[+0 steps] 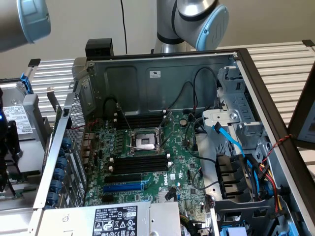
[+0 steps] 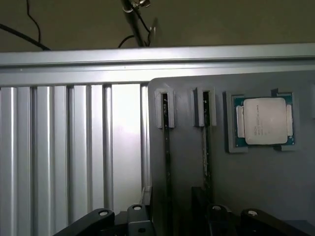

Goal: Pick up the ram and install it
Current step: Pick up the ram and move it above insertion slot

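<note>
Arm: I see the robot arm as a blue-capped joint in the upper left corner of the exterior view. Another joint sits at top centre, behind the computer case.
Case: It lies open across the middle of the exterior view, with the motherboard flat inside.
Board: The black memory slots run crosswise in two banks, one on each side of the processor socket. The blue expansion slot lies just below the lower bank.
Cables: A blue cable hangs beside the drive bay at the exterior view's right.
Bench: In the wrist view I have the ribbed aluminium bench with a grey parts tray lying on it.
Task piece: The ram stands on edge in a narrow slot of that tray, in the slot farther from the loose processor.
Neighbour: A second stick stands on edge in the next slot, parallel to the first.
Processor: It rests flat in its own square pocket of the tray, beside the two slots.
Claw: The claw hangs over the tray with its fingers spread wide. It grips nothing, and only the ram lies in line with the gap.
</note>
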Tool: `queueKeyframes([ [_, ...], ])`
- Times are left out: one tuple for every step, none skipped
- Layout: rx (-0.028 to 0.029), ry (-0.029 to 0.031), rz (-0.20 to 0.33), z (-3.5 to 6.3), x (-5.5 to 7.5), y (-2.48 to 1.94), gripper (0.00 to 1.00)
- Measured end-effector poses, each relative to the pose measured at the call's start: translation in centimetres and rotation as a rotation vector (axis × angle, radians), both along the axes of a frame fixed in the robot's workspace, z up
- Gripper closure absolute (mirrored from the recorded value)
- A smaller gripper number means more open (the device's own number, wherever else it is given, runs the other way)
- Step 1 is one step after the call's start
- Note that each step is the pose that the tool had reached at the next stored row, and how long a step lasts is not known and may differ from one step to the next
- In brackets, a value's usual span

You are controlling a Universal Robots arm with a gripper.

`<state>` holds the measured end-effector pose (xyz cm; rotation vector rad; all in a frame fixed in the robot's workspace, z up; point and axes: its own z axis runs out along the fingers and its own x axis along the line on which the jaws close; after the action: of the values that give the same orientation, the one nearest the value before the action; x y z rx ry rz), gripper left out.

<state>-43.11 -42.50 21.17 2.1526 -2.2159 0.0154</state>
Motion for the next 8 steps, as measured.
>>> queueKeyframes([
  [-0.0001,0.0,0.0,0.0,0.0,0.0,0.55],
  [-0.0002,0.0,0.0,-0.03,-0.01,0.0,0.55],
  [-0.0003,-0.0002,0.0,-0.09,-0.02,0.0,0.58],
  [-0.0004,-0.0004,0.0,-0.19,-0.03,0.01,0.58],
  [-0.0005,-0.0005,0.001,-0.3,-0.03,0.0,0.65],
  [-0.0007,-0.0005,0.001,-0.44,-0.03,0.0,0.65],
  [-0.0008,-0.0005,0.001,-0.6,-0.04,0.0,0.65],
  [-0.0009,-0.0006,0.001,-0.78,-0.04,0.0,0.65],
])
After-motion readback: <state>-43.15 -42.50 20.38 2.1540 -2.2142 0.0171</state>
